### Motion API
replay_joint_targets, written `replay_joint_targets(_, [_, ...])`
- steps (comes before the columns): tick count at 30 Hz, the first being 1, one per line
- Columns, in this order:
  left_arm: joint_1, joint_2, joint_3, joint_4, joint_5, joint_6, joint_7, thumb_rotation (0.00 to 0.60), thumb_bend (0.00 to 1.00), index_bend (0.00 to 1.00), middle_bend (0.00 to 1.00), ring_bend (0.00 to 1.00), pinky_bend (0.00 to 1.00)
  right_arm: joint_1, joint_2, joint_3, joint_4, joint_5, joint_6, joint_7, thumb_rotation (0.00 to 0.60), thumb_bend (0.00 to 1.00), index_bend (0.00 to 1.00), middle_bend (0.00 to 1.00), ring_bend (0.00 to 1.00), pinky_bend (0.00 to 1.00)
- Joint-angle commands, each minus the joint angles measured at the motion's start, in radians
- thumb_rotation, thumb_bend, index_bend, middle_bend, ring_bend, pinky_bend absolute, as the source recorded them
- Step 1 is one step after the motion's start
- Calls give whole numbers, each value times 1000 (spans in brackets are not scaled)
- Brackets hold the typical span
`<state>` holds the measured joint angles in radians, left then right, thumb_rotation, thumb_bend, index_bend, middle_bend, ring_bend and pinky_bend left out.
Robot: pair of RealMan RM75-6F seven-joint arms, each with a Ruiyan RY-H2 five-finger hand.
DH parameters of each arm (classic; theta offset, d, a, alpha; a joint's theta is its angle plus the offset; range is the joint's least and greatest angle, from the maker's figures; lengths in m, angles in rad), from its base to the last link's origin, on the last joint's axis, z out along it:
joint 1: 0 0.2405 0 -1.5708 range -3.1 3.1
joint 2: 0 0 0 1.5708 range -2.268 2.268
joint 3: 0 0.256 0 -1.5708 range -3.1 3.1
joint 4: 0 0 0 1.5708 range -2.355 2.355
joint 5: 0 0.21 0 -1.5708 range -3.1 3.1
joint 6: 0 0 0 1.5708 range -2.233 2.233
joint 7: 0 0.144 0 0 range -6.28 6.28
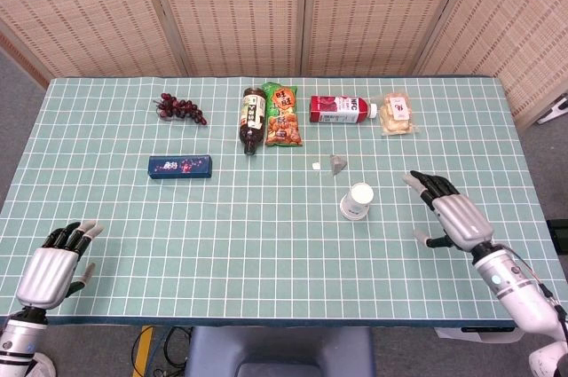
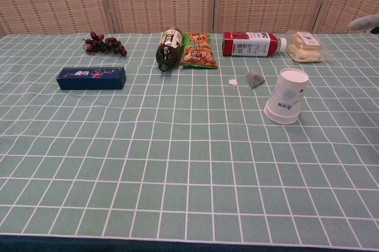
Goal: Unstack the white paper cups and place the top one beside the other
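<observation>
The stacked white paper cups [image 1: 357, 200] stand upside down, wide rim on the table, right of centre; the chest view shows the same cups [image 2: 286, 95] with a blue print. My right hand [image 1: 451, 214] hovers to the right of the cups, a clear gap away, fingers spread and empty. In the chest view only a fingertip [image 2: 362, 23] of it shows at the right edge. My left hand [image 1: 55, 265] hovers at the table's near left corner, fingers apart, holding nothing.
Behind the cups lie a tea bag [image 1: 337, 162], a red bottle [image 1: 342, 110], a bag of pastries [image 1: 396, 114], a snack bag [image 1: 283, 115] and a dark bottle [image 1: 253, 119]. Grapes [image 1: 180, 108] and a blue box [image 1: 180, 167] sit at the left.
</observation>
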<state>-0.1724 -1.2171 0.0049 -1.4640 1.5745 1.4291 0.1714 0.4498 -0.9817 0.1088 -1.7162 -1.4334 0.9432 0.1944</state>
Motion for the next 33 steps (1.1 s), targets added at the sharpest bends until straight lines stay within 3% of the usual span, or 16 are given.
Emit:
replay_joint_targets(1, [2,4,-1,-6,-12,-8,-1,600,400,231,190,153,190,86,30,42,-24,87,-124,27,600,263,50,0,0,0])
replay_joint_targets(6, [3,12,-2,-23,-20,-10,8,600,401,226,190,152,190,148,1,64,-6,158,-203,15,600,268,101,0,0,0])
replay_joint_targets(15, [9,23,-3,-35,-17,4,0,600,401,225,190,152,190,225,-85,73,57,254,-274,-36,600,283,102,0,0,0])
replay_joint_targets(33, [15,29,-3,-41,-6,19,-3,600,401,225,190,152,190,267,-171,55,136,309,-304,-56,600,296,123,0,0,0])
